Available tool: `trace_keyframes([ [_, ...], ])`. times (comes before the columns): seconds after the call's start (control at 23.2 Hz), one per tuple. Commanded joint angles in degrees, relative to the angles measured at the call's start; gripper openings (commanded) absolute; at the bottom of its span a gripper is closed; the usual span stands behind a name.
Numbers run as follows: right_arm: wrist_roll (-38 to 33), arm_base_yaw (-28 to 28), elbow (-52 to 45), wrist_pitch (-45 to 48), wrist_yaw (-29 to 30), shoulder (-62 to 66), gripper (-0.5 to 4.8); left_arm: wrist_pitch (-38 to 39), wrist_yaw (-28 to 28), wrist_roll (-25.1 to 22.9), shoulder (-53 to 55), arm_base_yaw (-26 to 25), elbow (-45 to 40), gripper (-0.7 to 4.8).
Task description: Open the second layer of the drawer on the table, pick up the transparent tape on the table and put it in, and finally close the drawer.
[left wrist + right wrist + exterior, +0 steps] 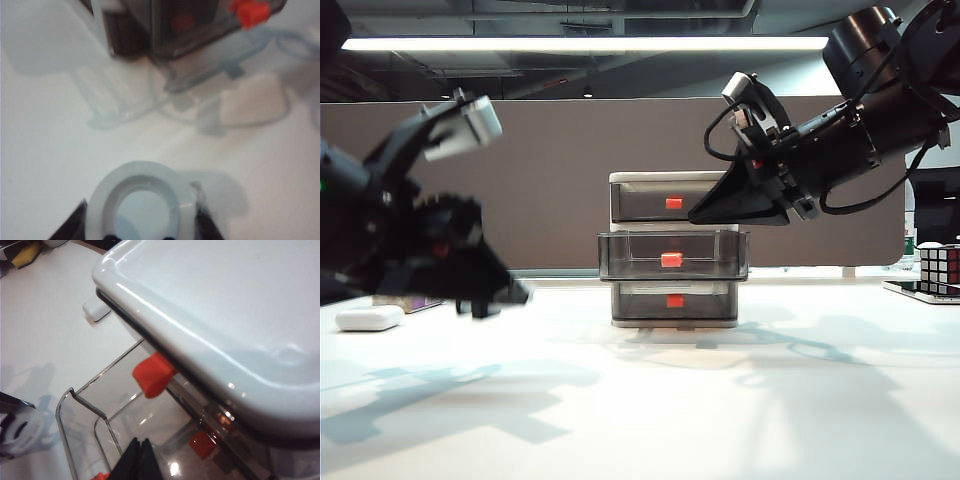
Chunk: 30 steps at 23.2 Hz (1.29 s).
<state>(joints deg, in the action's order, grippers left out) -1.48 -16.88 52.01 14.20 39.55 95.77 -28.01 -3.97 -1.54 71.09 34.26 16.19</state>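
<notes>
The drawer (pixel 665 185) stands mid-table, and its second layer (pixel 630 257) is pulled out toward me, red tab (pixel 671 260) in front. In the left wrist view the transparent tape (pixel 139 192), a pale ring, sits between the dark fingers (pixel 74 226) of my left gripper (pixel 142 227), which is shut on it. That gripper (pixel 485 293) is blurred, low at the left of the table (pixel 720 400). My right gripper (pixel 698 214) hangs shut beside the top drawer, above the open second layer (pixel 82 407); its tips (pixel 140 460) are pressed together and hold nothing.
A white oblong case (pixel 368 318) lies at the far left with a purple-labelled box (pixel 410 302) behind it. A Rubik's cube (pixel 940 268) stands at the right edge. A brown partition runs behind the cabinet.
</notes>
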Motion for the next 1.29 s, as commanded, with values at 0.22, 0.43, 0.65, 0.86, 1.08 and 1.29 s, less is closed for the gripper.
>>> trace_keyframes([
  [0.22, 0.2, 0.0, 0.3, 0.5, 0.2, -0.3, -0.05, 3.3, -3.8, -3.2, -2.1, -0.1, 7.2, 1.49],
  [0.43, 0.2, 0.0, 0.3, 0.6, 0.2, -0.3, -0.05, 6.7, -3.9, -7.8, -0.9, -0.1, 16.5, 1.48],
  [0.65, 0.2, -0.1, 0.3, 0.6, 0.3, -0.3, -0.05, 6.7, -5.7, -8.1, 4.7, -0.1, 22.1, 1.48],
  [0.86, 0.1, -0.1, 0.3, 0.5, 0.5, -0.3, -0.05, 6.4, -6.8, -8.1, 14.6, 0.0, 29.0, 1.48],
  [1.08, 0.1, -0.1, 0.3, 0.5, 0.6, -0.3, -0.05, 6.5, -9.4, -8.1, 19.9, 0.0, 32.2, 1.52],
  [1.29, 0.0, -0.2, 0.3, 0.1, 0.7, -0.3, -0.05, 6.4, -11.9, -8.1, 23.3, 0.0, 34.6, 2.15],
])
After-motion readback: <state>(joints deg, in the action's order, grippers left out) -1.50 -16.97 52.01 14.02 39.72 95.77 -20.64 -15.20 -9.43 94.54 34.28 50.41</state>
